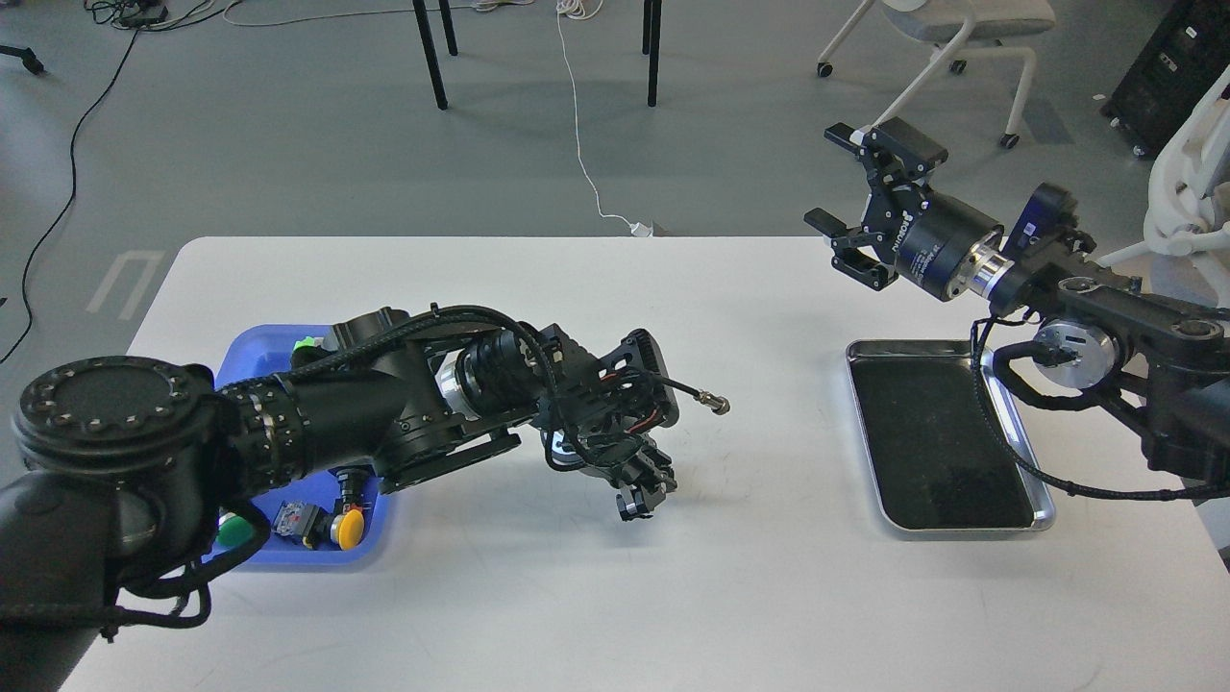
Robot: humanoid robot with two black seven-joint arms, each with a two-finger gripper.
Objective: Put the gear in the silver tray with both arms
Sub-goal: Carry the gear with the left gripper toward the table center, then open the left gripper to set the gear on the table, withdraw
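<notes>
Two black jointed robot arms reach over the white rounded worktop. Right of its centre lies the shallow shiny silver tray, the right hand spread open beyond it. Left hand hangs mid-worktop; I cannot tell its grip. Grey floor, cables, chair legs behind.

Shallow rectangular shiny silver metal tray with rounded corners, raised rim and dark reflective bottom lies flat on the white surface at right, nothing in it, long side running away from the camera. Black jointed left arm's gripper hangs low over mid-surface, well left of the tray, a small dark part at its tip, jaws indistinct. Black right arm's gripper, white lettering, is raised beyond the tray's far end, jaws spread wide.
</notes>
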